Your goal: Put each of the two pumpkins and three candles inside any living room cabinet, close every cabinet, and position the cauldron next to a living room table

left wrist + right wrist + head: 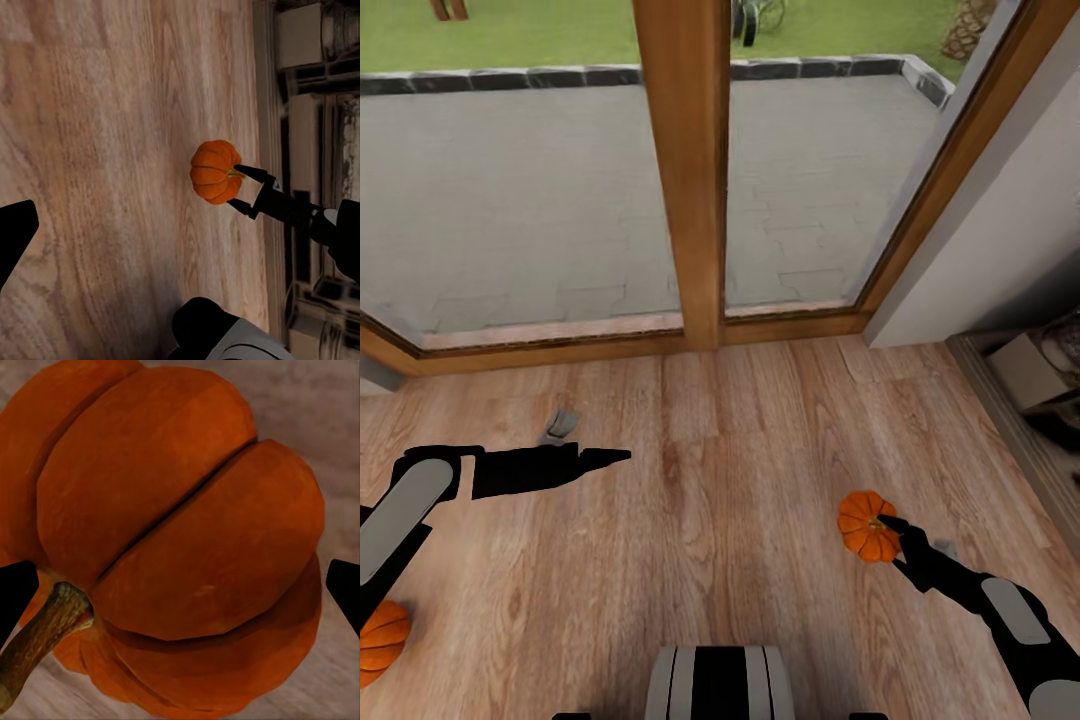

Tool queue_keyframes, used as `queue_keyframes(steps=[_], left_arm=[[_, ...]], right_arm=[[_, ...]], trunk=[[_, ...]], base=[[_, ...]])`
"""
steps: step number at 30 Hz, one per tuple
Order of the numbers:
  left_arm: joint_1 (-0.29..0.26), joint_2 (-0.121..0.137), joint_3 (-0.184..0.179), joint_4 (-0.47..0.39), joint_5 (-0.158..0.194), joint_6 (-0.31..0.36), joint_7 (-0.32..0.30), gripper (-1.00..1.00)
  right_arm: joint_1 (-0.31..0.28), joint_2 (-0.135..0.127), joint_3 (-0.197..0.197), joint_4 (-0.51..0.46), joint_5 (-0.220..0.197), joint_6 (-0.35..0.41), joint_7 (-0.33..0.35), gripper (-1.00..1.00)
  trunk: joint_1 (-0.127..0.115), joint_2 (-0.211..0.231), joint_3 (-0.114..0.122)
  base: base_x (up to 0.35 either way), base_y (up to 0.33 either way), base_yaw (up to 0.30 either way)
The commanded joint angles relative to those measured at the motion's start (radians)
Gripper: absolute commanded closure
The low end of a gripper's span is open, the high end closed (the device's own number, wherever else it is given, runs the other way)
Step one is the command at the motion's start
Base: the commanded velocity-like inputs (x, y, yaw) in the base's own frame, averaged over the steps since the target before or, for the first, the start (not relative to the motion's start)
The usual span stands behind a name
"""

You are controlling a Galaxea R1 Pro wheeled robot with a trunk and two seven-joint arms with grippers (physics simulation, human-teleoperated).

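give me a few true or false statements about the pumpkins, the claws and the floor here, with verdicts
1. The right claw is at a pumpkin on the wooden floor. True.
2. The left claw grips a pumpkin. False: it hangs over bare floor with nothing in it.
3. A second pumpkin sits at the head view's lower left edge. True.
4. The pumpkin at the right claw is green. False: it is orange.
5. The floor is grey tile. False: it is wood plank; the grey paving lies outside the window.

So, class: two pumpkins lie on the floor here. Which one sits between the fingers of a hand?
The pumpkin by the right hand, whose fingers flank it. The other pumpkin, beside the left arm, is untouched.
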Motion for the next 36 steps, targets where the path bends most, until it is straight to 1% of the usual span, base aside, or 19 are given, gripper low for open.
queue_keyframes(steps=[1, 34, 36], left_arm=[[-0.001, 0.001, -0.001, 0.0, -0.011, 0.001, -0.01, -1.0], [-0.001, 0.0, -0.003, 0.003, -0.013, 0.001, 0.001, -1.0], [-0.001, 0.0, -0.002, 0.003, -0.013, 0.001, 0.001, -1.0]], right_arm=[[0.0, 0.001, -0.003, -0.001, 0.005, 0.006, 0.004, 1.0], [0.001, 0.003, -0.003, -0.012, 0.004, 0.005, 0.001, 1.0], [0.001, 0.003, -0.003, -0.012, 0.004, 0.005, 0.001, 1.0]], trunk=[[-0.001, 0.0, 0.003], [-0.015, 0.008, 0.131], [-0.015, 0.008, 0.131]], base=[[0.0, 0.0, 0.0], [0.0, 0.0, 0.0], [0.0, 0.0, 0.0]])
